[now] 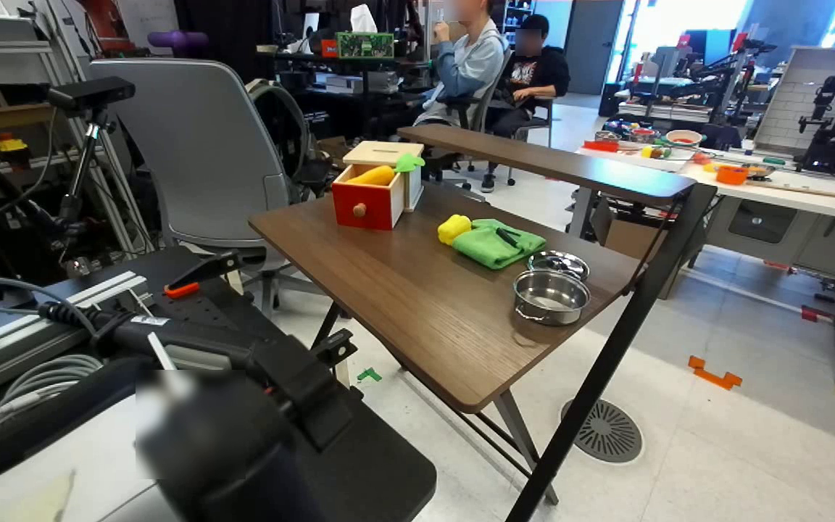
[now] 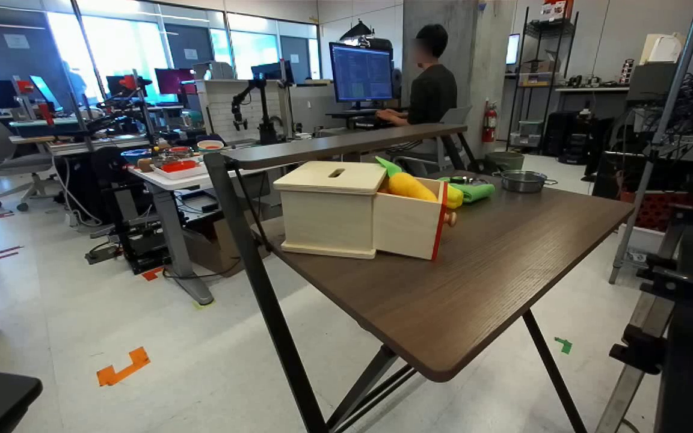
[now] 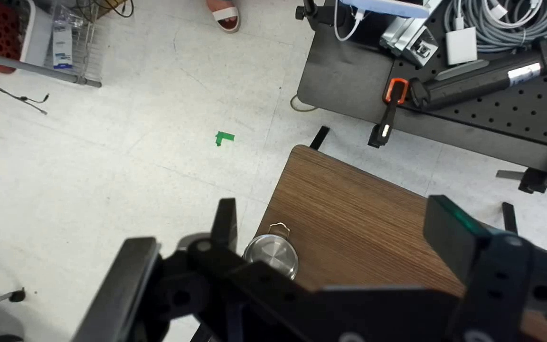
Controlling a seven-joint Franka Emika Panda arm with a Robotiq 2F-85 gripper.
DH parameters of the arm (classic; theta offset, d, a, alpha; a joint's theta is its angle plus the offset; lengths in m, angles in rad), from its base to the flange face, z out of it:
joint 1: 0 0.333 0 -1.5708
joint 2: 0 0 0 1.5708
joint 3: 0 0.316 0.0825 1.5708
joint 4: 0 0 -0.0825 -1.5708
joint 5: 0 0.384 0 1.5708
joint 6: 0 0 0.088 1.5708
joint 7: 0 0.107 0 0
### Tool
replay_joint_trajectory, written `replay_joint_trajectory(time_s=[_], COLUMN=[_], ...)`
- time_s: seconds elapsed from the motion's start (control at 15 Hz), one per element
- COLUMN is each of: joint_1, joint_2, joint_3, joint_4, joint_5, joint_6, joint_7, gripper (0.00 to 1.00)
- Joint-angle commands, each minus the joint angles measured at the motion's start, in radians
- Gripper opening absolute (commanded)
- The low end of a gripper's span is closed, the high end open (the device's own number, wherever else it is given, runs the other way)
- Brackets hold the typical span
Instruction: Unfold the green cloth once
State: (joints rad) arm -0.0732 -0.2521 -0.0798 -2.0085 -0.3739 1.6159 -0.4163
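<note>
So the green cloth [image 1: 484, 250] is folded up on the table [image 1: 403, 275], pretty close to the edge that runs along the raised shelf [image 1: 533, 154], with a small black thing [image 1: 508, 237] lying on top. A yellow pepper [image 1: 454, 228] sits right at one end of it, can't tell if they touch. Near the other end there's a shiny lid [image 1: 561, 261], then a metal pot [image 1: 551, 301] just beside the table's edge, so things are kinda tight over there. The roomy bit is the bare wood on the side away from the shelf, running down to the rounded corner. In both exterior views a wooden box [image 2: 325, 219] stands at the opposite end from the pot, its red-fronted drawer [image 1: 379, 208] pulled out over the wood with a yellow toy [image 1: 374, 176] inside. As for the hand [image 3: 336, 221], the wrist view has its fingers [image 3: 448, 235] spread wide, wood and floor [image 3: 159, 190] showing through the gap, and one side of it partly covers the pot. A strip of floor separates the table from a black bench [image 3: 344, 76].
</note>
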Motion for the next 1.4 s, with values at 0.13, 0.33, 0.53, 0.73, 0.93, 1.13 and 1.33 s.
replay_joint_trajectory(time_s=[0.13,0.33,0.53,0.73,0.93,1.13,1.33], joint_1=[0.007,0.004,-0.002,-0.012,-0.027,-0.030,-0.025], joint_2=[0.076,0.164,0.282,0.411,0.508,0.597,0.658], joint_3=[-0.028,-0.045,-0.046,-0.017,0.020,0.043,0.048], joint_4=[-0.014,-0.011,0.012,0.053,0.092,0.134,0.159], joint_5=[0.033,0.095,0.212,0.334,0.392,0.367,0.313], joint_6=[0.196,0.354,0.488,0.540,0.556,0.557,0.581], joint_7=[0.025,-0.040,-0.149,-0.300,-0.395,-0.424,-0.426], gripper=[1.00,1.00,1.00,1.00,1.00,1.00,1.00])
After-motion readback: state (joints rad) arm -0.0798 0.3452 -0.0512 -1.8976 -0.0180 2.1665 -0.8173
